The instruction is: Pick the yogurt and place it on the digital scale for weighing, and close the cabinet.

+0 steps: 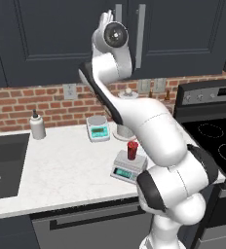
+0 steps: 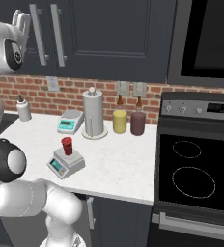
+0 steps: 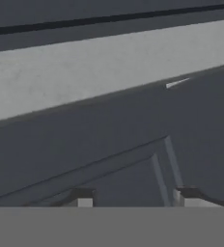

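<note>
In the left base view, the yogurt [image 1: 132, 150] is seen standing upright on the platform of the digital scale [image 1: 128, 166], which is set near the front edge of the counter [image 1: 66, 170], toward its right end beside the stove [image 1: 215, 141]. A white scale with a teal display [image 1: 98, 128] is placed farther back, close to the brick wall, and a small white bottle [image 1: 36, 125] is found at the back of the counter, next to the sink [image 1: 5, 163]. The gripper [image 1: 105, 19] is raised high against the cabinet [image 1: 51, 39], just beside its vertical bar handles [image 1: 141, 34]; the doors are seen shut flat. In the right base view, the yogurt [image 2: 66, 145] is again shown on the digital scale [image 2: 65, 162] near the counter's front edge, with a paper towel roll [image 2: 93, 115], a yellow jar [image 2: 119, 120] and a dark red jar [image 2: 137, 121] lined up along the back edge. The gripper [image 2: 20, 21] is seen at the upper left, beside the cabinet [image 2: 114, 34] handles. In the hand view, the panelled face of the cabinet [image 3: 109, 159] is viewed close up, with a pale band above it. The two finger tips [image 3: 84, 197] are seen well apart at the bottom with nothing visible between them; the jaws are open, grasping nothing that can be made out.
</note>
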